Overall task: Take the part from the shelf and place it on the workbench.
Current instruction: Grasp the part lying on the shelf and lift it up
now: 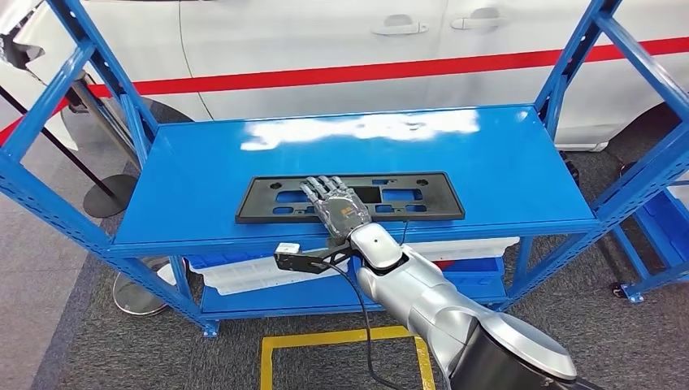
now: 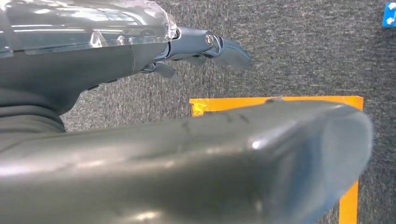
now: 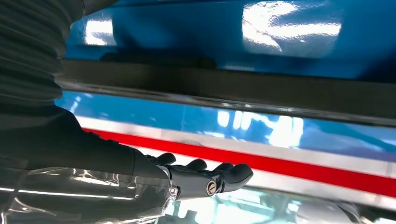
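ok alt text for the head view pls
The robot's right hand hovers, fingers spread, above a long black plastic part lying on the top shelf of a blue metal rack. A white car stands behind a red barrier belt.

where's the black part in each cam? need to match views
Head view: the black part lies flat on the blue shelf, near its front edge, with the right hand over its middle.
Left wrist view: not in it; that camera looks down at grey carpet and yellow floor tape.
Right wrist view: the part is the dark band running across the picture, beyond the fingers.
Shared landmark: the glossy blue shelf top, in the head and right wrist views.
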Controlling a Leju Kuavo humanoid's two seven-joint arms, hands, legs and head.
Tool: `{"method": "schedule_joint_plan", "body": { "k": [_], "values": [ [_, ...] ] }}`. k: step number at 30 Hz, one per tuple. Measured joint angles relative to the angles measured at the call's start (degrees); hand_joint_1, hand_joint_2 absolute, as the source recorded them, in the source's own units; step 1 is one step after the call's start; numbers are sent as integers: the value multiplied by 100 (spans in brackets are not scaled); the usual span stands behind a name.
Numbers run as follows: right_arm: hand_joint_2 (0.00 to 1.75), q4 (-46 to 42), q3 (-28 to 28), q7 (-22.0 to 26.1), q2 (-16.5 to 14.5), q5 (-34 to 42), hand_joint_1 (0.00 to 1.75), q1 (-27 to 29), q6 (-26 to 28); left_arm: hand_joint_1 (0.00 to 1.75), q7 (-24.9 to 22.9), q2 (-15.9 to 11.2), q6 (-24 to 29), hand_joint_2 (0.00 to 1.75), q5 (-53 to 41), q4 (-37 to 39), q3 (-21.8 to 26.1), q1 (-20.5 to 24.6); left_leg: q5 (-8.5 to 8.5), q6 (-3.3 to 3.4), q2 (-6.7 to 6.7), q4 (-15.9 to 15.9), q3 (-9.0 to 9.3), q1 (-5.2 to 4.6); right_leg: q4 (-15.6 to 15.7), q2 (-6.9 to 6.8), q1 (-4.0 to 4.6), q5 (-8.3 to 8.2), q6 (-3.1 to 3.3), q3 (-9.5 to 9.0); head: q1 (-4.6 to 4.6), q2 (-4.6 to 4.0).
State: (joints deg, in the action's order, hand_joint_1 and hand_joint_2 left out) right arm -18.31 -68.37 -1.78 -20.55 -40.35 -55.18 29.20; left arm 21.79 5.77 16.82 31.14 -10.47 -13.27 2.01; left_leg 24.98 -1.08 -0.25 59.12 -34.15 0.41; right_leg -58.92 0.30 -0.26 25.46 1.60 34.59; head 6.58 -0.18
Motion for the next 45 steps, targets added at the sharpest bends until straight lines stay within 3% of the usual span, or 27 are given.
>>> {"method": "schedule_joint_plan", "body": {
  "k": [3, 5, 9, 10, 11, 12, 14, 15, 16, 18, 20, 21, 24, 25, 26, 27, 29, 31, 35, 37, 39, 40, 41, 42, 45],
  "values": [
    [175, 132, 0, -265, 0, -32, 0, 13, 11, 0, -20, 1, 3, 0, 2, 0, -1, 4, -11, 88, -12, -132, 56, -19, 0, -3, 12, -6, -90, 9, 0, 0],
    [175, 207, 0, -505, 22, -83, 0, 13, 22, 0, -40, 10, 2, 0, -6, 0, -4, -1, -49, 166, 0, -196, 86, 8, -186, -13, 22, 104, -140, 79, -1, 0],
    [175, 334, 0, -1050, 147, -225, 0, 59, 39, 0, -70, 15, -38, 0, -51, 0, -32, 2, -67, 237, 9, -228, 99, 14, -1478, -20, -7, 739, -211, 693, -1, 0],
    [175, 358, 1, -1182, 187, -262, 0, 85, 50, 0, -74, 15, -61, 0, -66, 0, -49, -2, -66, 238, 6, -225, 99, 13, -1630, -21, -17, 754, -223, 773, -1, 0],
    [175, 376, 3, -1302, 227, -300, 0, 106, 63, 0, -81, 15, -85, 0, -82, 0, -69, -5, -63, 234, 2, -219, 100, 13, -1560, -22, -27, 653, -231, 748, -1, 0],
    [175, 387, 10, -1407, 267, -342, 21, 119, 75, 0, -90, 15, -108, 0, -97, 0, -91, -6, -57, 225, -1, -208, 103, 14, -1269, -24, -37, 464, -230, 612, -1, 0],
    [175, 399, 53, -1560, 343, -423, 91, 130, 85, 0, -118, 10, -156, 0, -128, 0, -129, 2, -29, 183, -9, -160, 90, 2, -457, -27, -40, 95, -206, 228, -1, 0],
    [175, 400, 93, -1613, 370, -459, 132, 139, 84, 0, -138, 5, -179, 0, -142, 0, -145, 8, -15, 156, -12, -136, 77, -8, -174, -27, -36, 1, -187, 100, -1, 0],
    [175, 401, 141, -1650, 396, -486, 152, 158, 80, 0, -158, 1, -199, 0, -156, 0, -160, 12, -6, 127, -15, -119, 63, -18, -33, -26, -24, -25, -165, 42, -1, 0],
    [175, 401, 255, -1684, 432, -514, 168, 203, 62, 0, -203, -8, -231, 0, -178, 0, -196, 17, -11, 71, -22, -125, 55, -18, 7, -29, -10, -25, -109, 43, -1, 0],
    [175, 395, 375, -1696, 456, -535, 172, 230, 32, 0, -245, -23, -254, 0, -192, 0, -232, 15, 62, 10, -20, -37, 13, -3, 51, -51, -31, -57, -40, 25, 0, 0],
    [175, 391, 434, -1705, 466, -557, 175, 240, 18, 0, -264, -32, -267, 0, -204, 0, -250, 17, 195, -21, -17, 167, -77, 5, 73, -68, -50, -74, -11, 20, 0, 0],
    [175, 387, 578, -1753, 517, -640, 175, 292, 4, 0, -315, -46, -300, 0, -233, 0, -287, 20, 755, -110, -10, 1266, -564, 49, 80, -131, -61, -95, 13, 41, -1, 0],
    [175, 386, 617, -1765, 539, -670, 175, 306, 9, 0, -327, -51, -311, 0, -236, 0, -296, 14, 820, -133, -8, 1491, -651, 65, 79, -146, -63, -102, 4, 48, -1, 0],
    [175, 385, 656, -1775, 561, -701, 175, 316, 19, 0, -338, -59, -325, 0, -240, 0, -306, 8, 777, -152, -7, 1496, -625, 82, 76, -155, -71, -112, -9, 54, -1, 0],
    [175, 382, 692, -1782, 579, -736, 175, 319, 33, 0, -348, -68, -340, 0, -246, 0, -316, 2, 638, -169, -5, 1258, -475, 102, 69, -159, -84, -123, -30, 59, -1, 0],
    [175, 366, 769, -1800, 605, -807, 175, 316, 64, 0, -363, -85, -382, 0, -269, 0, -343, 6, 334, -195, -5, 418, 17, 131, 37, -156, -102, -139, -93, 79, 1, 0],
    [175, 346, 851, -1820, 648, -875, 175, 308, 90, 0, -366, -90, -423, 0, -297, 0, -380, 22, 222, -131, -19, -69, 281, 123, 14, -143, -93, -151, -180, 97, -9, 0],
    [175, 324, 1010, -1828, 753, -1016, 175, 310, 147, 0, -365, -99, -494, 0, -345, 0, -430, 29, 148, 104, -8, -119, 258, 88, -14, -115, -124, -158, -338, 126, -19, 0],
    [175, 307, 1094, -1809, 812, -1087, 175, 323, 204, 0, -365, -107, -519, 0, -356, 0, -450, 31, 90, 189, 10, -140, 235, 84, -461, -96, -134, 143, -363, 332, -20, 0],
    [175, 268, 1210, -1736, 856, -1177, 175, 367, 288, 0, -365, -110, -539, 0, -364, 0, -475, 31, 68, 224, 18, -137, 195, 56, -1245, -80, -114, 547, -362, 690, -20, 0],
    [175, 236, 1286, -1679, 874, -1239, 175, 396, 336, 0, -366, -110, -546, 0, -367, 0, -489, 30, 63, 231, 21, -135, 184, 39, -1523, -73, -102, 637, -354, 813, -20, 0],
    [175, 194, 1379, -1612, 887, -1313, 175, 426, 380, 0, -366, -111, -552, 0, -370, 0, -502, 30, 61, 235, 22, -133, 180, 22, -1616, -67, -89, 625, -333, 845, -20, 0],
    [175, 140, 1497, -1535, 900, -1405, 175, 455, 418, 0, -367, -114, -554, 0, -371, 0, -514, 31, 61, 236, 22, -132, 182, 6, -1461, -61, -72, 506, -298, 754, -20, 0],
    [175, -62, 1867, -1289, 916, -1703, 175, 545, 489, 0, -373, -119, -557, 0, -369, 0, -543, 39, 68, 221, 35, -132, 196, -38, -313, -50, 6, 34, -145, 159, -20, 0]
  ]
}}
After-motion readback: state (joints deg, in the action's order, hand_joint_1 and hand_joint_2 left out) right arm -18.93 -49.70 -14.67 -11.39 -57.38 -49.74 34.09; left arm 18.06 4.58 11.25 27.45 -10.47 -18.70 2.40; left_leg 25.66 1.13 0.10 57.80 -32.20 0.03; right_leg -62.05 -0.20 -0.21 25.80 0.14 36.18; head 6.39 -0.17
